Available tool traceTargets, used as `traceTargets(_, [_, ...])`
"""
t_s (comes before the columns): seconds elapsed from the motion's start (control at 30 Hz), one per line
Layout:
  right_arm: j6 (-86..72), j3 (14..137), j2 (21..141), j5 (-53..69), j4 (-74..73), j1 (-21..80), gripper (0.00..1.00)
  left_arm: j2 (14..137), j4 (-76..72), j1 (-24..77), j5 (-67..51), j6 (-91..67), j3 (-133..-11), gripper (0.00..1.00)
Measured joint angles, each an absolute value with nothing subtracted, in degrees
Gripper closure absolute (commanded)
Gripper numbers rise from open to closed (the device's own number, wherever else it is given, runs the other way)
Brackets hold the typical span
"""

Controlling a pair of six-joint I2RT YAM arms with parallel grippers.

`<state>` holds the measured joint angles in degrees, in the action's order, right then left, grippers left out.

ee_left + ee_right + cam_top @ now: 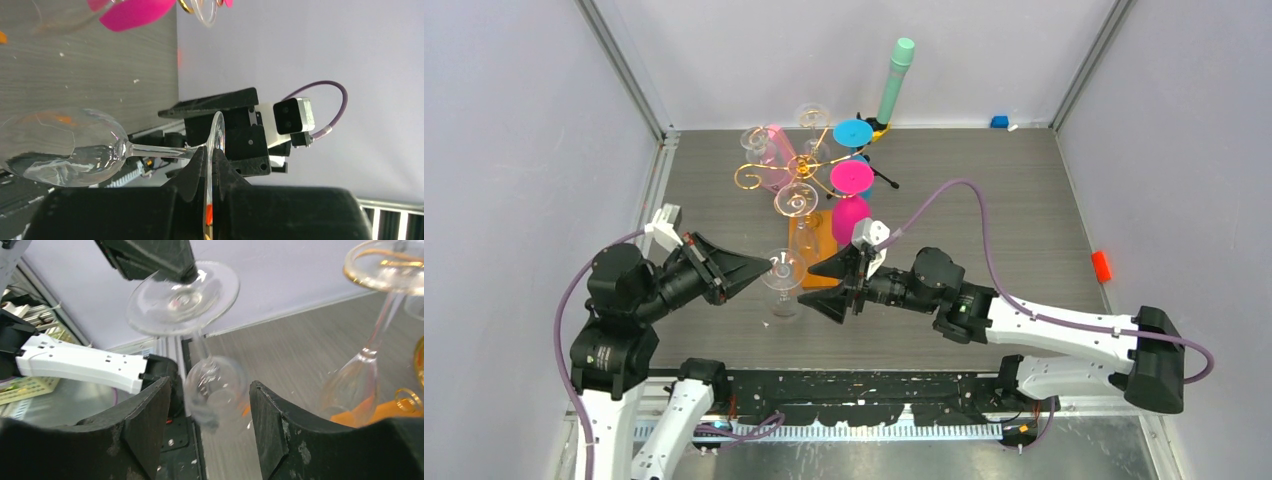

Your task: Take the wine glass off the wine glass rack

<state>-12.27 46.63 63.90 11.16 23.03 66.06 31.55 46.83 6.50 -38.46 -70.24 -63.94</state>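
We are gripping the wine glass by its round foot with the left claw, which is clamped on the edge of the foot. The glass is hanging in the air just near of the wine glass rack, beside the near left corner of its orange base. No gold wire is showing around the stem, so we are judging that the lifting off is done. What is left is probably only to hand the glass over to the right claw and then put it somewhere safe on the worktop.

The right claw is standing apart, one finger on each side of the bowl. We are not seeing that it grips anything.

Some things are hard to make out. In the right wrist view the bowl is blurred, so we cannot tell if the fingers are touching it. From the top the clear glass is almost melting into the grey worktop, and its height above it is not readable. In the left wrist view the lower part of the foot is hidden between the black fingers.
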Motion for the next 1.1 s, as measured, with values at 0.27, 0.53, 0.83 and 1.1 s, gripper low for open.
traceTargets(0.27, [-7.31, 45.93, 67.31, 8.05, 32.62, 66.39, 0.43, 35.68, 43.05, 11.9, -40.77, -73.54, -62.67, 1.0])
traceTargets(0.53, [-6.04, 45.93, 68.29, 10.07, 34.7, 66.41, 0.69, 36.14, 38.37, 12.32, -41.43, -77.67, -59.13, 1.0])
traceTargets(0.83, [-6.59, 45.95, 69.78, 10.98, 36.49, 66.41, 0.75, 35.75, 35.9, 12.32, -42.26, -79.96, -59.13, 1.0])
traceTargets(1.1, [-7.64, 46.11, 69.8, 11.68, 38.22, 66.41, 0.99, 35.94, 34.37, 12.29, -42.92, -82.35, -59.24, 0.96])
